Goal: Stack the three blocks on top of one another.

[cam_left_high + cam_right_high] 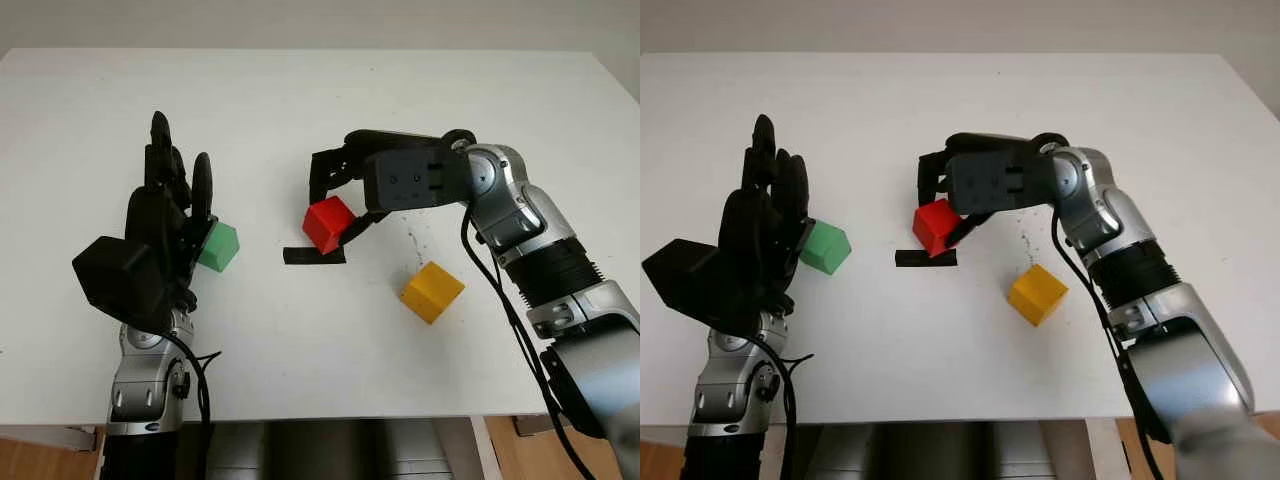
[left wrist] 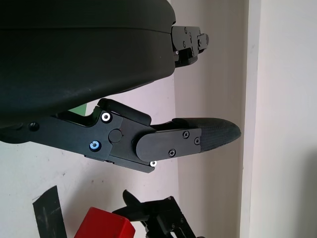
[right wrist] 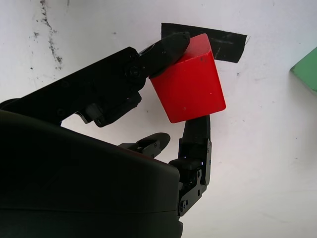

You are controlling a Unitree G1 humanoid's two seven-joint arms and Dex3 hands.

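Observation:
My right hand [image 1: 335, 205] is shut on the red block [image 1: 329, 224], which it holds tilted just above a strip of black tape [image 1: 314, 255] at the table's middle. Fingers [image 3: 163, 47] pinch the red block [image 3: 190, 85] from opposite sides. The green block [image 1: 219, 246] sits on the table to the left, right beside my open left hand [image 1: 170, 205], which points level toward the back and partly covers it. The yellow block [image 1: 432, 291] lies alone on the table to the right of the tape, below my right forearm.
The white table [image 1: 300, 110] has wide free room at the back and along the front edge. A few dark specks mark the surface near the yellow block. My right arm [image 1: 520, 235] crosses the right side of the table.

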